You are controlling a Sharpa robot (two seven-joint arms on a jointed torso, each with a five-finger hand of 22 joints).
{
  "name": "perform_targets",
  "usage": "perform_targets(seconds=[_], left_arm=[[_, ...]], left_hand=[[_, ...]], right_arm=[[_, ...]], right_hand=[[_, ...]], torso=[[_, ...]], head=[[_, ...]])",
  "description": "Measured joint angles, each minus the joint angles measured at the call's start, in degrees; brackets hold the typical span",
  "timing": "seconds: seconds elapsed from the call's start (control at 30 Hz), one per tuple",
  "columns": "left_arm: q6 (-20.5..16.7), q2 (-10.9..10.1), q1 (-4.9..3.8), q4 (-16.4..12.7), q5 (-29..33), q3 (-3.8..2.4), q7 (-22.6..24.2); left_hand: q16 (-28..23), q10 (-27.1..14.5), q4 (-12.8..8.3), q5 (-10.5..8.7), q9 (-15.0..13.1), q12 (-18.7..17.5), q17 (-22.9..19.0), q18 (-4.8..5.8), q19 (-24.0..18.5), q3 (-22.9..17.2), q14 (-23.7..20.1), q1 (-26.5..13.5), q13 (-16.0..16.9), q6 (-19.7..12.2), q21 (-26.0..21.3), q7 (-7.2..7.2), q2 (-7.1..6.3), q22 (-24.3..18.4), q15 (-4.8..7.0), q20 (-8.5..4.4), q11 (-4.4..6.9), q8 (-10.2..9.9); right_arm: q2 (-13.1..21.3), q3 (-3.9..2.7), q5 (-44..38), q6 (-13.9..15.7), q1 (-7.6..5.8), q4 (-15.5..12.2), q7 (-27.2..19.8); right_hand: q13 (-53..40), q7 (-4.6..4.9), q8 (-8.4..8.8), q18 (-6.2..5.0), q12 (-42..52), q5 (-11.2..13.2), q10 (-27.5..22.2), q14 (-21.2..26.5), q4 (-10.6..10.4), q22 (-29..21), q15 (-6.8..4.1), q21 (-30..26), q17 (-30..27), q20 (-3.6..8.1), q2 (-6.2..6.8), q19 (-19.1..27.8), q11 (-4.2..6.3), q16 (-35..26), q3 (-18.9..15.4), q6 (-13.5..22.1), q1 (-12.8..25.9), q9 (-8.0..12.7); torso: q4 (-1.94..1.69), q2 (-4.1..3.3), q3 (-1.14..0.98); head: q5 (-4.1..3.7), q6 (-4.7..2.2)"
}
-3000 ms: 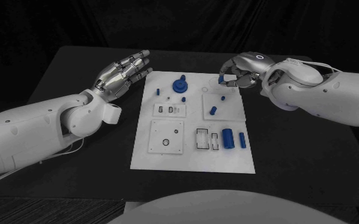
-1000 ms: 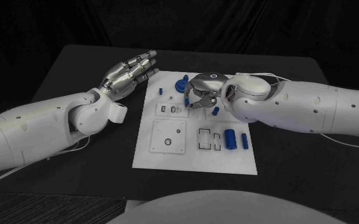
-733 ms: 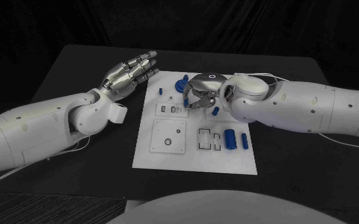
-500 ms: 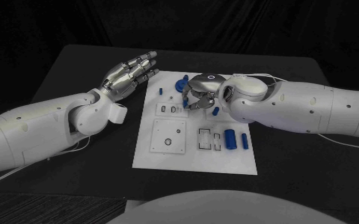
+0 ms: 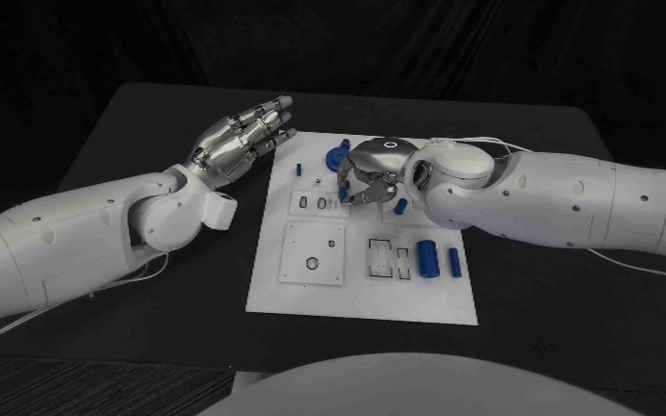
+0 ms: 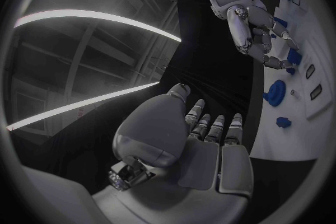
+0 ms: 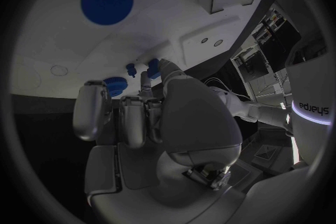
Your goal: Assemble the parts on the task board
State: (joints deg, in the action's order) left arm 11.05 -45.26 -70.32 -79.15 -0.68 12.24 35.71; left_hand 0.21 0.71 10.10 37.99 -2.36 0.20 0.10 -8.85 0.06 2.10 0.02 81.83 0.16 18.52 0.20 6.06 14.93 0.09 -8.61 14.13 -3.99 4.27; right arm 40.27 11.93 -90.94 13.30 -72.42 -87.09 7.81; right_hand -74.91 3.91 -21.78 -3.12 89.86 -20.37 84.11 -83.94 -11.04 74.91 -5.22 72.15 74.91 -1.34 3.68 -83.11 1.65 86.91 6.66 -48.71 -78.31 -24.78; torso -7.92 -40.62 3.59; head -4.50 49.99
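Pinching a small blue part (image 7: 153, 65) over the task board (image 5: 430, 296), the right hand's (image 5: 370, 177) fingers (image 7: 143, 115) curl.

One word can be read: "sharpa", in dark lower-case letters running sideways on the robot's white body (image 7: 308, 105) at the rim of the right wrist view (just above a thin glowing line). Nothing legible shows on the board (image 5: 364, 286), on the blue parts (image 5: 424, 256), or on either arm; the small marks on the board's pale blocks are slots and holes, not letters. The left wrist view carries no text either.
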Motion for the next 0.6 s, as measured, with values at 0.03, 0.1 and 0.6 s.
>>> perform_targets(seconds=[0.03,0.1,0.6], left_arm=[[0.00,0.00,0.00,0.00,0.00,0.00,-0.01],[0.01,-0.01,0.01,0.00,0.00,0.00,-0.02],[0.06,0.01,0.02,0.08,0.00,0.00,-0.10]], left_hand=[[0.00,0.00,0.00,0.00,0.00,0.00,0.00,-0.01,0.00,0.00,0.00,0.00,0.00,0.00,0.00,0.00,0.00,0.00,0.00,0.00,0.00,0.00],[0.00,0.00,0.00,0.00,0.00,0.00,0.00,0.00,0.00,0.00,0.00,0.00,0.00,0.00,0.00,0.00,0.00,0.00,0.00,0.00,0.00,0.00],[0.00,-0.02,0.04,0.00,0.00,0.00,-0.05,0.00,0.00,-0.05,0.00,0.00,0.00,0.00,0.00,0.00,0.00,0.00,0.00,0.00,-0.02,0.00]], right_arm=[[-0.01,0.00,0.00,-0.05,0.01,0.01,0.02],[-0.03,0.00,-0.01,-0.12,0.01,0.02,0.04],[-0.09,-0.01,-0.20,-1.06,0.04,0.09,0.24]], right_hand=[[0.00,0.13,0.24,0.00,0.00,0.28,0.00,0.00,0.07,0.00,0.00,0.00,0.00,0.00,0.01,0.00,0.00,0.00,0.07,0.13,0.01,-0.03],[0.00,-0.01,0.30,0.00,0.00,0.56,0.00,0.00,0.10,0.00,0.00,0.00,0.00,0.00,0.23,0.00,0.00,0.00,0.03,0.41,0.24,-0.05],[0.00,0.38,0.98,0.00,0.00,4.73,-0.21,0.04,1.16,-0.01,0.38,-0.49,0.00,-0.20,0.96,0.20,-0.21,0.00,-0.73,2.08,0.95,0.09]], torso=[[0.00,0.00,0.00],[0.00,0.00,0.01],[-0.01,-0.03,0.00]], head=[[0.04,0.00],[0.05,0.00],[-0.07,0.00]])
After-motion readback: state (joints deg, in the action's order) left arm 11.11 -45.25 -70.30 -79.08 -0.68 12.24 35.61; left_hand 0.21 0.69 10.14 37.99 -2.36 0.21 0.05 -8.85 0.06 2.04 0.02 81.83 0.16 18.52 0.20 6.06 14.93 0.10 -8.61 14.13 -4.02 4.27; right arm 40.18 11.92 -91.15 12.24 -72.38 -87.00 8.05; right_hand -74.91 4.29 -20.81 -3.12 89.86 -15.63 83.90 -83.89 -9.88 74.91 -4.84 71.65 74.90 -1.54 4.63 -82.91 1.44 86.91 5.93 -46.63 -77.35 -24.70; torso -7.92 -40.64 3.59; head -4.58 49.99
